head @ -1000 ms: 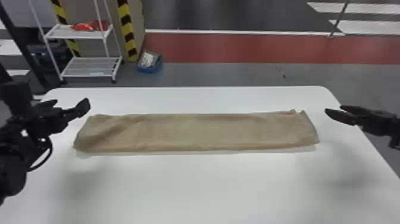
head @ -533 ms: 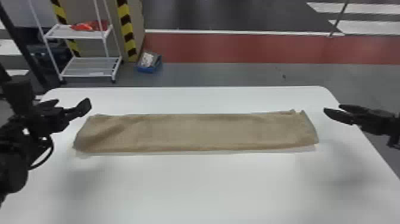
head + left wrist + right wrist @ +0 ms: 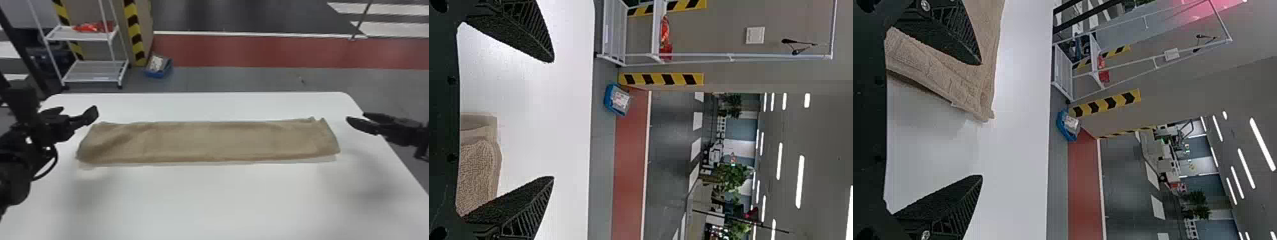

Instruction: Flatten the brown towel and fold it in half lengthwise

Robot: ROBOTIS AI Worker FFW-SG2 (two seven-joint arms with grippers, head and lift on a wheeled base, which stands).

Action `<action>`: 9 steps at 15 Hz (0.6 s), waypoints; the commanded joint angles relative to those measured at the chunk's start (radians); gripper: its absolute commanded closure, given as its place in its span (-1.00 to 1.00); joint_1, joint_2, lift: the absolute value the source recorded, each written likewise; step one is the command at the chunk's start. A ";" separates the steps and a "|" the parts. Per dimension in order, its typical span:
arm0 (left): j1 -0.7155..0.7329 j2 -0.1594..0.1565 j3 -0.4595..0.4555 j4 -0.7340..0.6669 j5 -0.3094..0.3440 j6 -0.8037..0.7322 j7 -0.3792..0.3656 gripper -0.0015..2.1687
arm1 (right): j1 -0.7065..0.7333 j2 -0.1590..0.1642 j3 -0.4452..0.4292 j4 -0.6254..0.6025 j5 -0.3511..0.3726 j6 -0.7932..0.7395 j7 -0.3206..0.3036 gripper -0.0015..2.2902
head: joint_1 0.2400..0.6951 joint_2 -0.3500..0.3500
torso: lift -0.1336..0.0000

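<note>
Head view makes it look like the folding is basically done: the brown towel (image 3: 207,140) is laid out as a long, narrow strip on the white table (image 3: 223,198), between the two grippers. Its left end is set just beside the left gripper (image 3: 552,119), whose fingers are spread wide with nothing gripped. Same deal with the right gripper (image 3: 979,120), where the fingers are held well apart, empty, a little off the towel's right end. A paler strip (image 3: 207,164) can be seen along the side nearer the robot (probably a lower layer peeking out, so the edges aren't perfectly matched). Some soft creases are left toward the left gripper's end, and the far corner toward the right gripper looks slightly ruffled. At most, a light smoothing or edge tweak would be needed, judging from this. As for containers, beyond the table from both grippers, a blue bin (image 3: 155,75) is parked on the floor with something whitish (image 3: 156,63) in it; what that is can't be made out. Beyond the left gripper, red stuff (image 3: 91,27) is kept on the upper shelf of a white rack (image 3: 95,71).
</note>
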 commanded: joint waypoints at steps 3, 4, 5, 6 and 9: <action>0.000 0.000 0.000 0.002 -0.006 0.000 0.000 -0.96 | 0.002 0.001 0.001 0.002 0.010 0.000 -0.001 -0.93 | 0.97 -0.12 | -0.92; 0.000 0.000 0.000 0.005 -0.009 0.000 -0.008 -0.96 | 0.000 0.003 0.001 0.005 0.016 0.000 -0.002 -0.92 | 0.97 -0.12 | -0.92; 0.000 0.000 0.001 0.006 -0.012 0.000 -0.012 -0.96 | 0.002 0.001 0.001 0.005 0.018 0.000 -0.002 -0.89 | 0.97 -0.12 | -0.92; 0.000 0.002 0.001 0.006 -0.012 0.000 -0.012 -0.96 | 0.002 0.001 0.001 0.005 0.016 0.000 -0.002 -0.88 | 0.98 -0.12 | -0.92; 0.000 0.006 0.001 0.006 -0.012 0.000 -0.012 -0.96 | 0.003 0.000 0.001 0.005 0.018 0.000 -0.001 -0.88 | 0.99 -0.12 | -0.92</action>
